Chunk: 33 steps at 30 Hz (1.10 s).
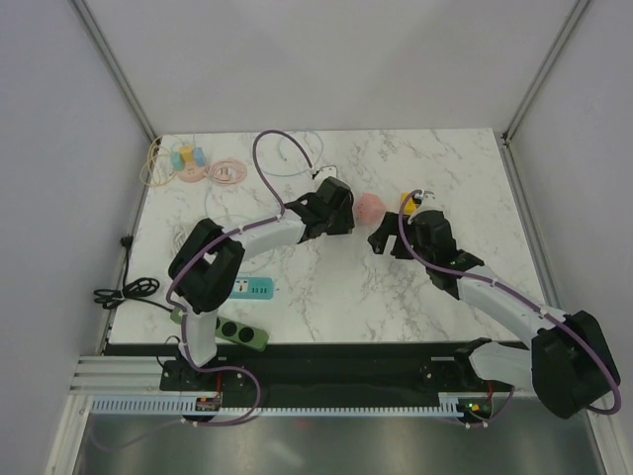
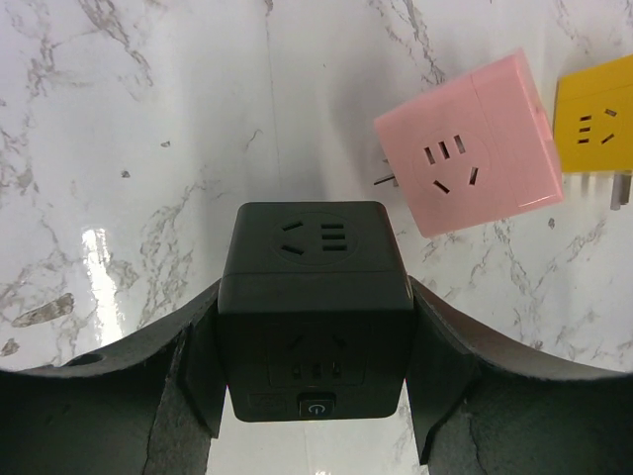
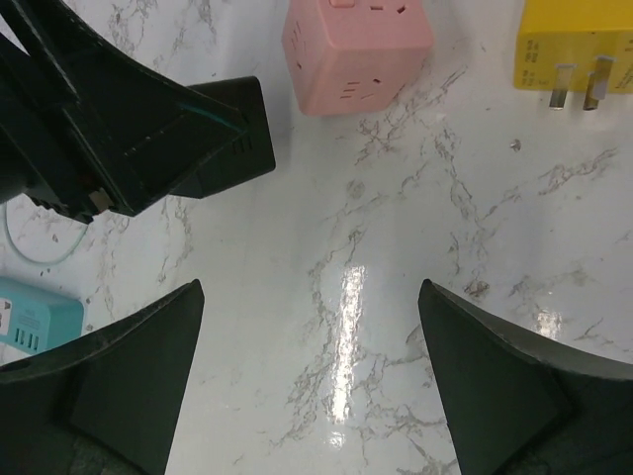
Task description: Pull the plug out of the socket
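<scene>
Your left gripper (image 2: 315, 346) is clamped on the black socket cube (image 2: 315, 287), one jaw on each side. Your right gripper (image 3: 312, 327) is spread wide and holds nothing, over bare tabletop (image 3: 396, 198). Beyond them lies the pink cube (image 2: 465, 158), prongs showing, with the yellow cube (image 2: 593, 114) beside it.

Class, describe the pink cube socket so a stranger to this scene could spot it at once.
Look near the middle of the white marble table. Three cube sockets line up there: a black cube in the left gripper, the pink cube, then a yellow cube. Only the middle one is pink, and it lies free.
</scene>
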Each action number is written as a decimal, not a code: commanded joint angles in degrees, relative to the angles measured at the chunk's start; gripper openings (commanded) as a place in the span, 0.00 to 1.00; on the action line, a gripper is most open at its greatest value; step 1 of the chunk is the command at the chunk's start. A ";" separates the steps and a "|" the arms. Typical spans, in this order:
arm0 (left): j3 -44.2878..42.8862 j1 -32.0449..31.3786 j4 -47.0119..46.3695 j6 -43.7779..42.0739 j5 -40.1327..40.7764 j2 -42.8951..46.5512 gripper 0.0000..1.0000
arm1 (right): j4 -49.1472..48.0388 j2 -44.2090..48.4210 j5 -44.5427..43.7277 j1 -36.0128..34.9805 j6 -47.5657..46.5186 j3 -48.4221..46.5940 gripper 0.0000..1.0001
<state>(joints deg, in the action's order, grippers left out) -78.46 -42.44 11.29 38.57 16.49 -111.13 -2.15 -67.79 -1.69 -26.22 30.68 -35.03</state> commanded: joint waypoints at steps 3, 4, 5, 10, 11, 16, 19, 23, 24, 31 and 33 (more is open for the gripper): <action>-2.58 -1.33 -6.28 0.37 2.76 -2.51 0.23 | 1.97 3.98 2.93 2.75 0.35 -0.05 0.97; -2.49 -1.68 -6.54 0.28 2.84 -3.12 0.26 | 1.89 4.50 2.92 3.01 0.26 0.22 0.98; -2.49 -2.03 -6.80 0.28 2.84 -3.39 0.32 | 1.89 5.29 2.66 3.45 0.17 0.48 0.98; -2.14 -2.13 -7.07 0.19 1.26 -3.48 0.83 | 4.88 8.20 2.13 3.80 0.79 2.24 0.98; -1.62 -2.13 -7.16 0.11 1.18 -2.61 0.86 | 4.96 8.98 2.22 3.81 1.14 2.94 0.97; 1.19 -2.13 -6.81 -0.60 0.12 2.40 1.00 | 4.70 8.47 3.80 3.80 1.23 3.83 0.98; 2.25 -1.51 -3.74 -1.65 -0.40 7.67 1.00 | 4.53 6.54 4.50 3.81 -0.35 2.86 0.98; 5.14 1.21 0.31 -3.14 -1.54 16.02 1.00 | 4.53 5.83 4.16 3.72 -1.76 0.93 0.98; 6.11 2.17 0.83 -3.41 -2.85 18.12 1.00 | 4.44 5.74 3.81 3.72 -1.85 0.75 0.98; 12.88 19.90 3.65 -2.80 -16.66 32.10 0.95 | 4.26 4.51 2.05 3.72 -1.67 0.22 0.98; 13.68 23.52 4.09 -4.28 -20.26 33.52 0.94 | 4.17 3.98 2.05 3.72 -1.67 -0.13 0.98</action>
<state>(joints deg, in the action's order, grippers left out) -66.81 -23.38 12.45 36.93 3.77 -79.72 2.83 -63.02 1.43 -22.63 29.71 -32.69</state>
